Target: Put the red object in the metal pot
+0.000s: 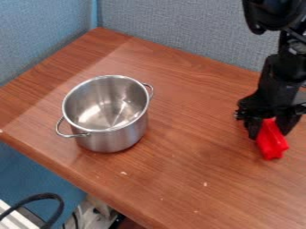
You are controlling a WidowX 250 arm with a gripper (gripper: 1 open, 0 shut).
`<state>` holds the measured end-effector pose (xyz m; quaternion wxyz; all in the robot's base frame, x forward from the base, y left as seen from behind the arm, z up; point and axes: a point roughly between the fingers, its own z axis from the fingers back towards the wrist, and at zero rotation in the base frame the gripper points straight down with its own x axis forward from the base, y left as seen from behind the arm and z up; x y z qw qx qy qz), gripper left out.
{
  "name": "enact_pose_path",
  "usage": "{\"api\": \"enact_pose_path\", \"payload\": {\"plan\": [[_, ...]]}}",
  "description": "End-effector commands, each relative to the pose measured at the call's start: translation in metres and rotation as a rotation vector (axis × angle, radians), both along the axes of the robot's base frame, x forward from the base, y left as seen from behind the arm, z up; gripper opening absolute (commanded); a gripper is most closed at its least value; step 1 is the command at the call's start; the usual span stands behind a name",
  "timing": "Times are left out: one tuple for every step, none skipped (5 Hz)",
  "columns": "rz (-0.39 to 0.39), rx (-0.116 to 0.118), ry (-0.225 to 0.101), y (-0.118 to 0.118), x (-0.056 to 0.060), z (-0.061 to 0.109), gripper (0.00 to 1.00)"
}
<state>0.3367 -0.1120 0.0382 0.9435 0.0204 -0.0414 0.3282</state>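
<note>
Tabletop (191, 98): red object (274, 140) in gripper

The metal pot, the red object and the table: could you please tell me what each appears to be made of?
The metal pot looks like polished stainless steel: silvery, with bright reflections inside. The red object is a matte, uniformly red block, possibly plastic or painted wood; the picture leaves that open. The table shows reddish-brown wood grain with a smooth sheen, either varnished wood or laminate.
</note>
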Motion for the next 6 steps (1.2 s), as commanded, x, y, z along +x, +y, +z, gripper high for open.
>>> {"api": "enact_pose_path", "payload": {"plan": [[-0.026,-0.016,-0.045,0.017,0.003,0.022,0.00],[-0.072,0.009,-0.033,0.025,-0.006,0.028,0.00],[-0.121,0.016,-0.025,0.025,-0.009,0.025,0.00],[-0.169,0.020,-0.020,0.026,-0.011,0.022,0.00],[-0.118,0.023,-0.011,0.024,-0.014,0.016,0.00],[-0.066,0.026,-0.003,0.022,-0.018,0.011,0.00]]}}
